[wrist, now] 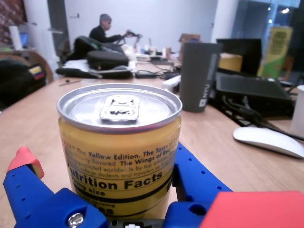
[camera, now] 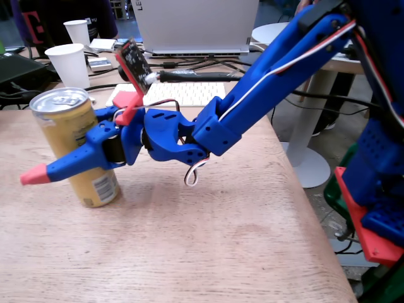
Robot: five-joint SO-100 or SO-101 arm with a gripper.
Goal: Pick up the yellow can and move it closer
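The yellow can [camera: 82, 136] has a silver pull-tab top and a white barcode label, and stands near the left of the wooden table [camera: 208, 240]. It leans with its top toward the left in the fixed view. My blue gripper [camera: 44, 167] is shut on its middle. One red-tipped finger [camera: 57, 169] crosses in front of the can and the other is hidden behind it. In the wrist view the can [wrist: 121, 152] fills the centre between the fingers of the gripper [wrist: 102, 156]. Whether its base touches the wood I cannot tell.
Two white paper cups [camera: 69, 63] [camera: 78, 30] stand behind the can, with a white keyboard [camera: 183, 93] and a laptop [camera: 196, 25] farther back. The table's edge runs down the right. The wrist view shows a grey tumbler [wrist: 199, 76] and a white mouse [wrist: 268, 140] beyond the can.
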